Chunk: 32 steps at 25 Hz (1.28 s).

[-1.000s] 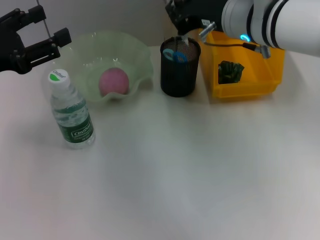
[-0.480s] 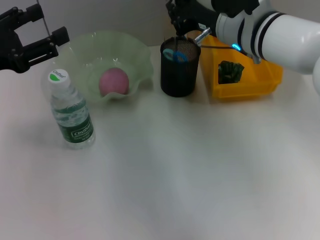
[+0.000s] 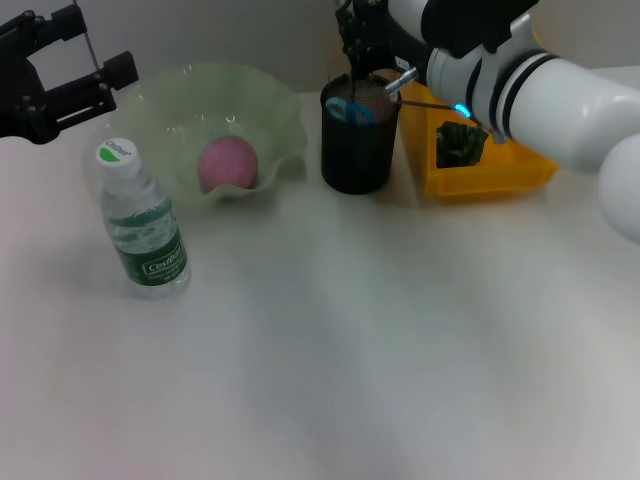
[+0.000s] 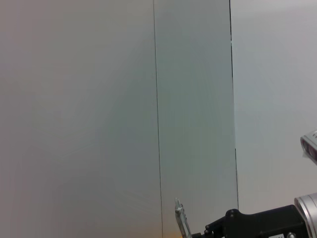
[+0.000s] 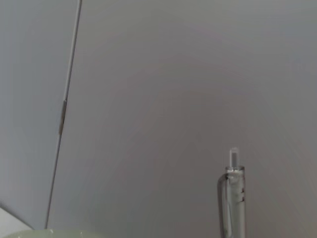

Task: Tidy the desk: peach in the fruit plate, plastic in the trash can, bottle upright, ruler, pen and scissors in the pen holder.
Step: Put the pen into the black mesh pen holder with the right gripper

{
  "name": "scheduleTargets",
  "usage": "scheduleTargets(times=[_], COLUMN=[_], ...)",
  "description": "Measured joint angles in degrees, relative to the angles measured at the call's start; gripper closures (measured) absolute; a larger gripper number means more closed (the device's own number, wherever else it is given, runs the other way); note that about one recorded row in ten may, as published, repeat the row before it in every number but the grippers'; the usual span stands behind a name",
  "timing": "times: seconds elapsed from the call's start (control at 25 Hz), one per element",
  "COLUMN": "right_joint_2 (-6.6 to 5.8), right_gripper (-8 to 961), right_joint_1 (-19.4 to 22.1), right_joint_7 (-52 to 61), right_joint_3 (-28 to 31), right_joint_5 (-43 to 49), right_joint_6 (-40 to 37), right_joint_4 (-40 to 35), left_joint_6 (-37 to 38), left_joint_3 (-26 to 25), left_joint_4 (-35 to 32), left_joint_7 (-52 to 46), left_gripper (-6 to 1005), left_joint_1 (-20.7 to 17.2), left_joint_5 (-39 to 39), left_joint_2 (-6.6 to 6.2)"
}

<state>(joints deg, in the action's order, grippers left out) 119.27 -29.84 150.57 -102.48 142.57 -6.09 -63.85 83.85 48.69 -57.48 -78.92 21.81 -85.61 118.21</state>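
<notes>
Since the earlier frame, the right tool (image 3: pixel 372 45) was lowered slightly at upper centre, pinching the slim silver-grey pen (image 3: pixel 396 78) over the black wire-mesh pen holder (image 3: pixel 358 135). Tilted so, it could catch the rim. The left tool (image 3: pixel 62 75) was parked spread, upper left.

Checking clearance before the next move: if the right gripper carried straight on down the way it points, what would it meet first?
Probably the black mesh pen holder: the right gripper hangs just above its open mouth, holding the pen. Depth is uncertain.
</notes>
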Motion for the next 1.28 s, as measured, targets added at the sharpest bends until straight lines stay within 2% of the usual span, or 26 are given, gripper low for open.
scheduleTargets(times=[0.24, 1.28], right_joint_2=[0.00, 0.09], right_gripper=[823, 807], right_joint_1=[-1.18, -4.29], right_joint_7=[3.93, 6.48], right_joint_3=[-1.74, -4.47], right_joint_5=[-0.23, -3.12], right_joint_6=[4.58, 8.81], right_joint_4=[3.71, 11.31], left_joint_6=[-0.18, -0.30], left_joint_3=[-0.01, -0.71], left_joint_4=[0.00, 0.01], left_joint_7=[0.20, 1.06], left_gripper=[193, 194], left_joint_1=[0.08, 0.01], left_joint_5=[0.00, -0.08], left_joint_2=[-0.08, -0.17])
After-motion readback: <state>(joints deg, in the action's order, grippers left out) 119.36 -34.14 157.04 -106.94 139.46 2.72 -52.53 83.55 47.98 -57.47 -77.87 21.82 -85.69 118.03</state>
